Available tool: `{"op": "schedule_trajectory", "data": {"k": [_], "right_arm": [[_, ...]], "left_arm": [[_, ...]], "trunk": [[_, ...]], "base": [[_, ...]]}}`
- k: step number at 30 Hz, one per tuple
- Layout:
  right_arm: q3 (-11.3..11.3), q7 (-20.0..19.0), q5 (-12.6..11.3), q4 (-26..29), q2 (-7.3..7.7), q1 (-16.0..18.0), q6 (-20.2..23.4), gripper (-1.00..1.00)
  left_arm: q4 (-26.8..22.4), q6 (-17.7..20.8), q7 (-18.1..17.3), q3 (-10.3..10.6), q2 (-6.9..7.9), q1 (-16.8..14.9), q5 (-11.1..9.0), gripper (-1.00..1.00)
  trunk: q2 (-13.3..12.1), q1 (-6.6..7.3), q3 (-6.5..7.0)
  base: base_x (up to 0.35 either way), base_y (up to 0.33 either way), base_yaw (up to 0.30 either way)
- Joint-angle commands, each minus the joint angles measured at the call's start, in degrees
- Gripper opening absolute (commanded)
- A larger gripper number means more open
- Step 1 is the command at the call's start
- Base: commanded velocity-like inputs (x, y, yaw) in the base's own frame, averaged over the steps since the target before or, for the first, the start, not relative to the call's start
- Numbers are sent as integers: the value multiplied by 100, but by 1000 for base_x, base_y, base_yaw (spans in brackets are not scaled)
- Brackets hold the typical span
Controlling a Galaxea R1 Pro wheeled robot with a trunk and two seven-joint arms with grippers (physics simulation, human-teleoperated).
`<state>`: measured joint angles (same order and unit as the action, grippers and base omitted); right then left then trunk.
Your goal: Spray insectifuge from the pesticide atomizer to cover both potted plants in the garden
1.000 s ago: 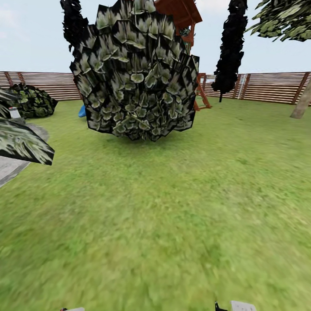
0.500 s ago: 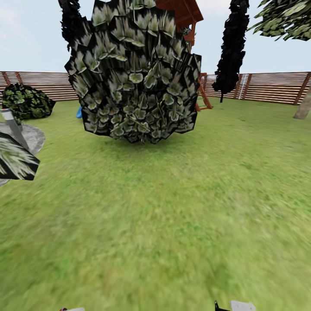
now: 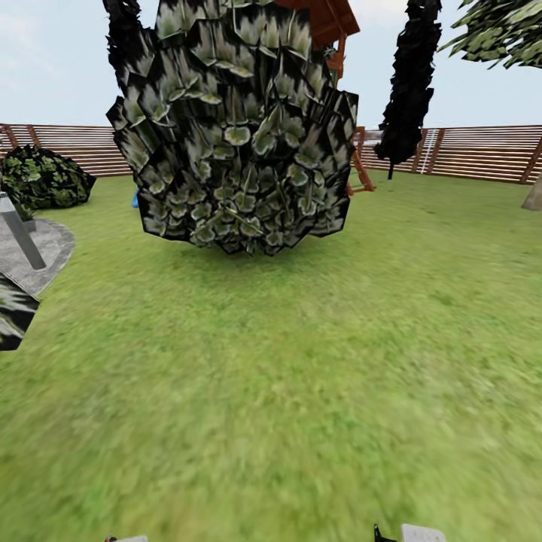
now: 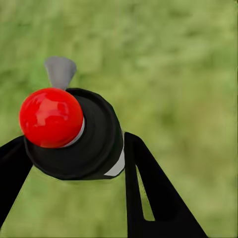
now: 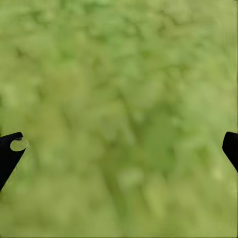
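At the left edge of the head view, part of a round mottled grey stone patio [image 3: 45, 245] is seen on the green lawn [image 3: 301, 391], with a low dark leafy shrub [image 3: 41, 179] beyond it. A large dark bush of pale-speckled leaves [image 3: 237, 128] is set at the upper centre, in front of a red-brown wooden play frame [image 3: 335, 26]. A brown slatted wooden fence [image 3: 482, 150] is seen across the back, with a tall dark tree [image 3: 410, 83] before it.

In the left wrist view, the slim dark spray bottle with a pale grey trigger [image 4: 87, 136], the pesticide atomizer, is clamped between the left jaws above blurred grass. In the right wrist view, the right jaws are held wide apart over grass.
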<state>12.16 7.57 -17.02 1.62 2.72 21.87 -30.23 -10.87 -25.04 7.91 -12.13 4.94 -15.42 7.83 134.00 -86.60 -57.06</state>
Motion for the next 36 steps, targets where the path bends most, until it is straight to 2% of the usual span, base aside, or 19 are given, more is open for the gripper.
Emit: {"op": "schedule_trajectory", "data": {"k": [1, 9, 25, 36], "right_arm": [[50, 26, -30, 1, 0, 2, -9, 100], [50, 26, -30, 3, 0, 2, -9, 100], [50, 26, -30, 0, 0, 2, -9, 100], [50, 26, -30, 0, 0, 2, -9, 100]], "left_arm": [[9, -19, 27, -26, -2, -5, 61, -100], [13, -19, 27, -26, -2, -5, 61, -100], [10, -19, 27, -27, -2, -5, 61, -100], [9, -19, 27, -26, -2, -5, 61, -100]], "trunk": [[2, -2, -5], [2, -2, -5], [2, -2, -5], [2, -2, -5]], "base": [[340, 0, 116], [340, 0, 164], [340, 0, 16], [340, 0, 200]]}}
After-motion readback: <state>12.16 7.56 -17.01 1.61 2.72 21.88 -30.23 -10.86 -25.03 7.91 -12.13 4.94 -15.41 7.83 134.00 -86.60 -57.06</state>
